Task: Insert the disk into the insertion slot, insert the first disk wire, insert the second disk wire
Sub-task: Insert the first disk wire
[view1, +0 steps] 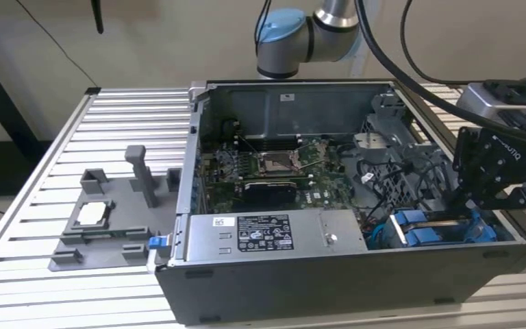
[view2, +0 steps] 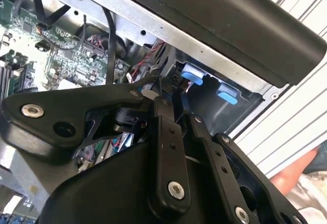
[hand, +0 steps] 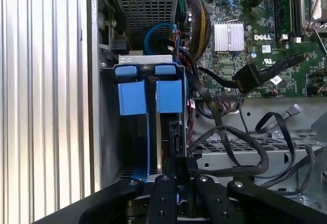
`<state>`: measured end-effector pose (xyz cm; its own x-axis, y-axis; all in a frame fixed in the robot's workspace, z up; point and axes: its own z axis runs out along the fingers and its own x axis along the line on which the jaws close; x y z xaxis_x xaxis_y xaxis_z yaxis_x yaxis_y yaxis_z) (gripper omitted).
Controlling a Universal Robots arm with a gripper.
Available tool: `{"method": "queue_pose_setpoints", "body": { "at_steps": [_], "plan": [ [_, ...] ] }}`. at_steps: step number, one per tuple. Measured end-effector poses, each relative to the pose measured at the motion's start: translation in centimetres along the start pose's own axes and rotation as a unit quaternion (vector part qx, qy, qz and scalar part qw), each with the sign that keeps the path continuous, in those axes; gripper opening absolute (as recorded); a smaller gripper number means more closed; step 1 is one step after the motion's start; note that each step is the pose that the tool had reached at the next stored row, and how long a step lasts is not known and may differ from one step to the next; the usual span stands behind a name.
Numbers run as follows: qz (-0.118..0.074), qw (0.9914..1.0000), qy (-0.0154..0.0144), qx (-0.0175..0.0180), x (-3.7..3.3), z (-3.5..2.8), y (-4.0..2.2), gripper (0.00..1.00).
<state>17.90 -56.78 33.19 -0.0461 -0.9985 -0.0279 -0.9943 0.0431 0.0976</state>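
The disk [hand: 164, 142] stands on edge inside the insertion slot [hand: 108, 132], its blue caddy rail [hand: 148, 147] running along one side. In the exterior view the disk's blue caddy [view1: 427, 234] sits low in the case's corner at that view's right. My gripper [view1: 457, 214] reaches down into that corner. In the first wrist view my gripper [hand: 179, 175] is shut on a black wire's connector at the disk's end, with one black finger [hand: 162, 196] on each side. The second wrist view shows the fingertips [view2: 164, 106] close together over the bay. A loose black wire with a connector [hand: 246, 78] lies over the motherboard.
An open computer case [view1: 336, 274] lies on a slatted metal table [view1: 126, 123]. A silver power-supply box [view1: 263, 236] sits beside the bay, with the motherboard [view1: 272, 164] behind it. A grey fixture [view1: 107, 226] stands at the exterior view's left. A person's hand [view2: 301, 178] is outside the case.
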Motion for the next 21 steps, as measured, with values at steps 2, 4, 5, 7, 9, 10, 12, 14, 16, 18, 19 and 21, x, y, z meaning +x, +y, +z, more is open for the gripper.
{"method": "queue_pose_setpoints", "body": {
  "at_steps": [2,4,5,7,9,10,12,14,16,18,19,21],
  "plan": [
    [0.000,1.00000,-0.0006,-0.0001,0.00,0.07,0.00,0.19],
    [0.000,1.00000,-0.0006,-0.0001,0.00,0.07,0.00,0.19],
    [0.000,1.00000,-0.0005,0.0000,0.00,0.07,-0.01,0.19],
    [0.000,1.00000,-0.0008,-0.0001,0.00,0.10,-0.01,0.19],
    [0.001,1.00000,-0.0010,0.0000,0.00,0.10,-0.01,0.20],
    [0.001,1.00000,-0.0017,0.0001,0.00,-0.09,0.02,0.27],
    [0.001,1.00000,-0.0015,0.0008,-0.03,-0.91,0.10,0.27],
    [0.001,1.00000,-0.0015,0.0020,-0.04,-1.53,0.19,0.27],
    [0.001,0.99999,-0.0018,0.0036,-0.05,-2.03,0.25,0.27],
    [0.001,0.99998,-0.0023,0.0056,-0.06,-2.40,0.31,0.27],
    [0.001,0.99997,-0.0030,0.0073,-0.06,-2.51,0.34,0.27],
    [0.000,0.99985,-0.0067,0.0161,-0.06,-2.52,0.47,0.27]
  ]
}}
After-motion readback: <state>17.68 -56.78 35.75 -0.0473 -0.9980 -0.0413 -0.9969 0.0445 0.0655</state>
